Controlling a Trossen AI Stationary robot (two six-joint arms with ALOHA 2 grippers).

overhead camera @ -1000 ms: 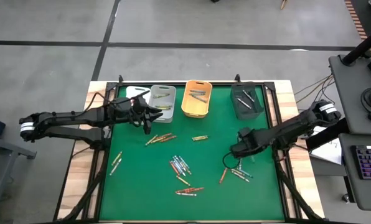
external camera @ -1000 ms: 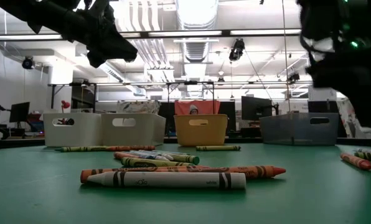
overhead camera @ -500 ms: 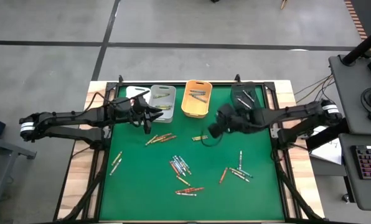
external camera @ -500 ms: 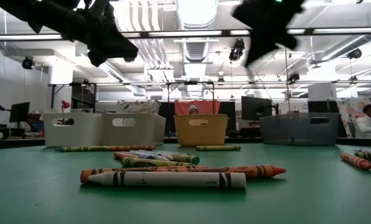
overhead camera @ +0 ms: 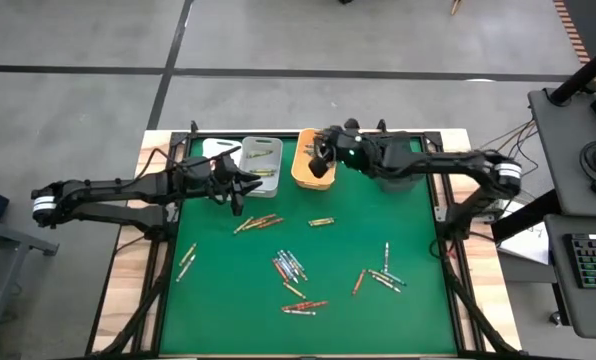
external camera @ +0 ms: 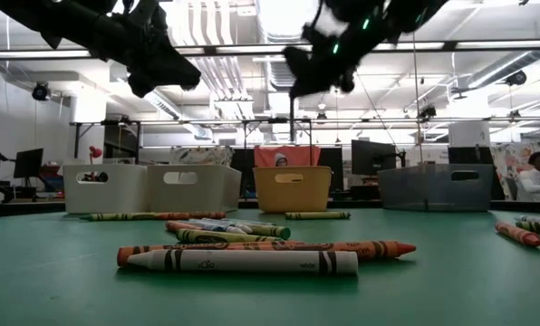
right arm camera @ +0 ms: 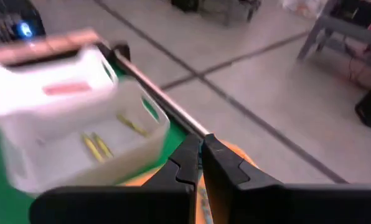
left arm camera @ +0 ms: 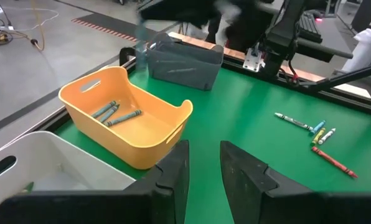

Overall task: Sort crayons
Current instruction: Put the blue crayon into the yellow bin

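Observation:
Loose crayons [overhead camera: 289, 266] lie in scattered groups on the green table mat, also near the left [overhead camera: 186, 262] and right [overhead camera: 382, 277]. In the low view a white crayon [external camera: 243, 263] lies nearest. My right gripper [overhead camera: 320, 160] is shut and hangs over the orange bin [overhead camera: 308, 175] at the far edge; it holds a crayon between its fingertips [right arm camera: 202, 149]. My left gripper [overhead camera: 236, 196] hovers open above the mat in front of the pale grey bin [overhead camera: 263, 152], with nothing between its fingers [left arm camera: 204, 163]. Grey crayons [left arm camera: 116, 113] lie in the orange bin.
Four bins stand in a row along the far edge: white [overhead camera: 216, 148], pale grey, orange and dark grey [overhead camera: 396, 162]. Bare green mat lies between the crayon groups. A desk with a keyboard [overhead camera: 590, 268] stands off the table's right side.
My right gripper has swung from low over the crayons at the table's right, up and toward the far edge, to above the orange bin. It has tipped from pointing down to nearly level and stayed shut. The crayons on the mat lie as before.

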